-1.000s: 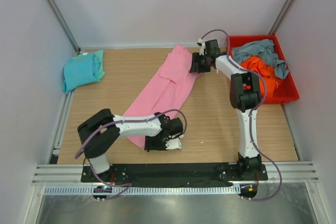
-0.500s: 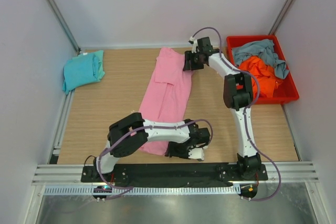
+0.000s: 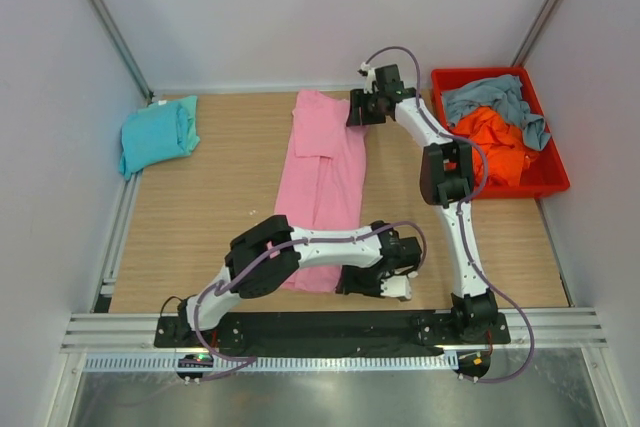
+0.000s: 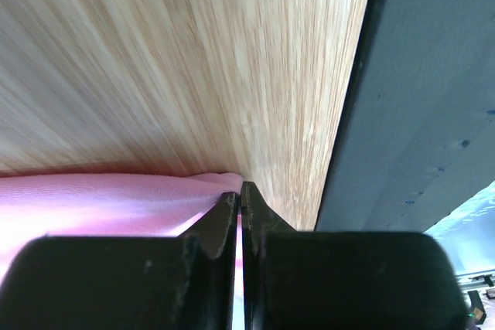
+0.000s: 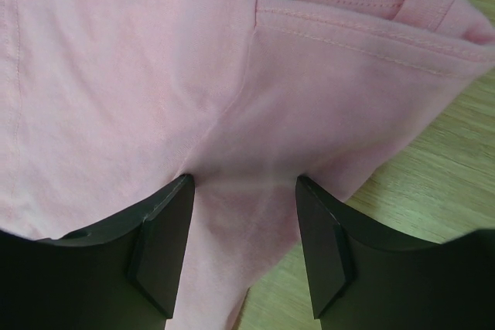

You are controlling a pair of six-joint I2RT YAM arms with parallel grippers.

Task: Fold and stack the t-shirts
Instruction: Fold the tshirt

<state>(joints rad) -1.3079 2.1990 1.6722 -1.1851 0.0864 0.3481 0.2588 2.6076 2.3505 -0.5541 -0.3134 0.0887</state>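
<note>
The pink t-shirt (image 3: 325, 172) lies as a long strip from the back middle of the table to the near edge. My left gripper (image 3: 360, 283) is at its near right corner, low on the wood, shut on the hem (image 4: 100, 199); a thin sliver of pink shows between its fingertips (image 4: 240, 195). My right gripper (image 3: 358, 113) is at the far right corner by the collar. Its jaws stand wide apart, with pink cloth (image 5: 232, 75) lying between and under them (image 5: 244, 191). The teal t-shirt (image 3: 157, 134) lies folded at the back left.
A red bin (image 3: 553, 162) at the back right holds the orange t-shirt (image 3: 495, 139) and the grey-blue t-shirt (image 3: 495, 97). White walls enclose the table on three sides. The black base rail (image 4: 418, 113) runs close beside my left gripper.
Both arms swung the pink shirt from a diagonal lie to a straight strip. My left gripper moved right along the near edge; my right gripper moved left at the back.
</note>
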